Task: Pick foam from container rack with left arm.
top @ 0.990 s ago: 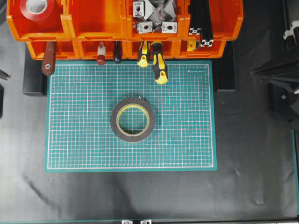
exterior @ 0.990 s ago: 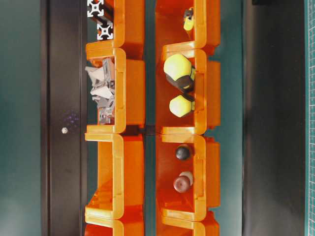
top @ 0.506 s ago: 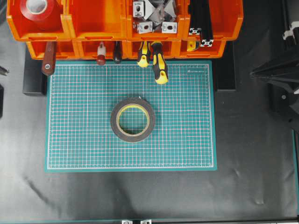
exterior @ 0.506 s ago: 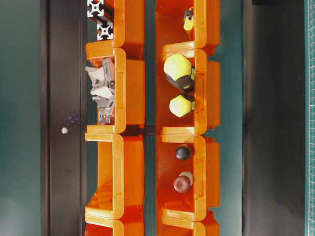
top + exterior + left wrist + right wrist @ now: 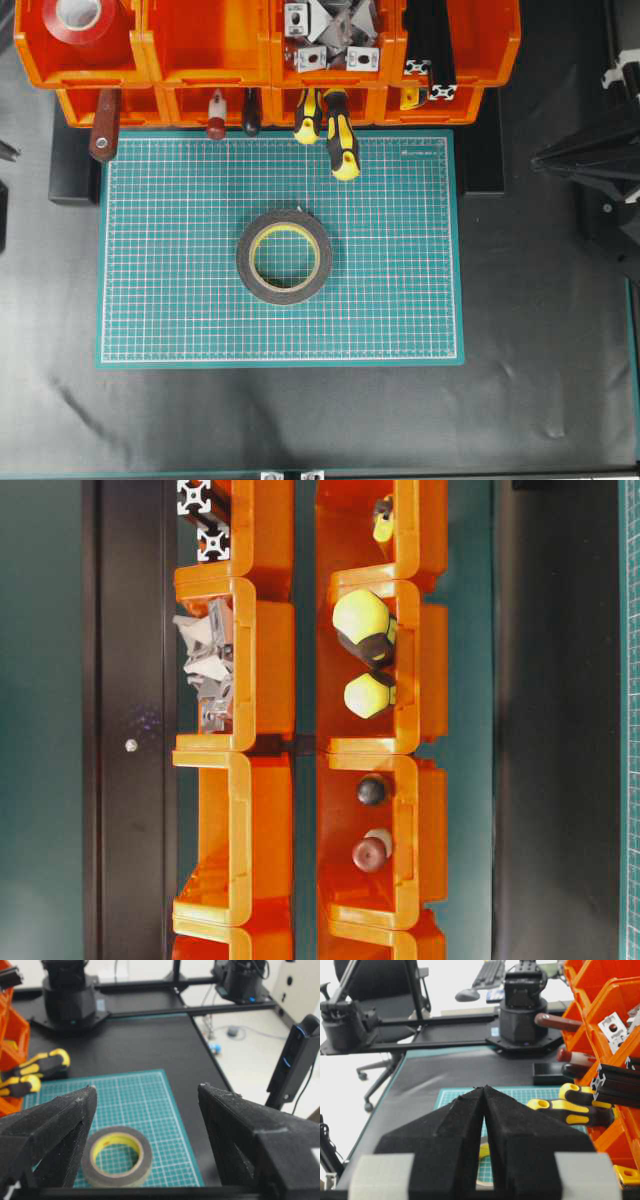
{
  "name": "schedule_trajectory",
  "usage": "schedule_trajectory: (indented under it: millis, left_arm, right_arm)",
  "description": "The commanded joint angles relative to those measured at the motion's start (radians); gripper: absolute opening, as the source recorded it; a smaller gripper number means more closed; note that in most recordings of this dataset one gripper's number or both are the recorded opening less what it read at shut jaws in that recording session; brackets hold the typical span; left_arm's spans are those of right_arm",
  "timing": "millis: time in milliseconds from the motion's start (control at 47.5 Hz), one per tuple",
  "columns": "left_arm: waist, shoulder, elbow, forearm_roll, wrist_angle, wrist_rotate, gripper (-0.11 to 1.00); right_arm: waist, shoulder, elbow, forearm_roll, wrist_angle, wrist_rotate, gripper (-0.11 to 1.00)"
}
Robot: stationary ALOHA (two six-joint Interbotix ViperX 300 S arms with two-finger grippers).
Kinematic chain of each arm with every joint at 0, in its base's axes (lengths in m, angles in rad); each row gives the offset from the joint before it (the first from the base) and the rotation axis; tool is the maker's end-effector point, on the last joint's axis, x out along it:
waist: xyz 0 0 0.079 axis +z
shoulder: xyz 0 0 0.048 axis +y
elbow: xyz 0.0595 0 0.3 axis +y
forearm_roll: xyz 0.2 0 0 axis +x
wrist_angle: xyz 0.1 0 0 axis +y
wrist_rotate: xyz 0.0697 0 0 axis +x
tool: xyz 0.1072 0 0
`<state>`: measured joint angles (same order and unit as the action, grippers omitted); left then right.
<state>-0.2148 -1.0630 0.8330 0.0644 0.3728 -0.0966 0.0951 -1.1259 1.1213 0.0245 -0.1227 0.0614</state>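
The foam [image 5: 285, 257], a dark grey ring with a yellow inner rim, lies flat in the middle of the green mat [image 5: 400, 300], apart from the container rack [image 5: 200, 50]. In the left wrist view the foam [image 5: 116, 1156] sits low between the fingers of my left gripper [image 5: 146, 1087]. That gripper stands wide open above and short of it, touching nothing. My right gripper [image 5: 483, 1088] is shut with its tips together and empty, off the mat's right side. The rack's orange bins also fill the table-level view [image 5: 250, 680].
A red tape roll [image 5: 80, 15] sits in the top-left bin. Metal brackets [image 5: 330, 35] and black extrusions [image 5: 430, 40] fill the bins at the right. Yellow-black screwdriver handles [image 5: 342, 145] and a brown handle [image 5: 103, 125] stick out over the mat's far edge.
The right arm at the right edge has shifted very slightly. The foam and the left gripper's opening are unchanged.
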Motion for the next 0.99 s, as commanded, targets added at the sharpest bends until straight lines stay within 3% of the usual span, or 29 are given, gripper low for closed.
schedule_trajectory:
  millis: [0,737,969]
  left_arm:
    - [0.003,0.005,-0.008,0.003,-0.009,-0.002,0.78]
    - [0.012,-0.015,0.012,0.002,-0.009,-0.005,0.77]
    - [0.018,-0.018,0.038,0.002,-0.012,-0.003,0.75]
  right_arm:
    - [0.002,0.006,-0.011,0.002,0.002,0.0,-0.01]
    - [0.002,0.011,-0.008,0.002,0.002,-0.002,-0.01]
    - [-0.008,0.002,0.034,0.002,0.064,0.003,0.0]
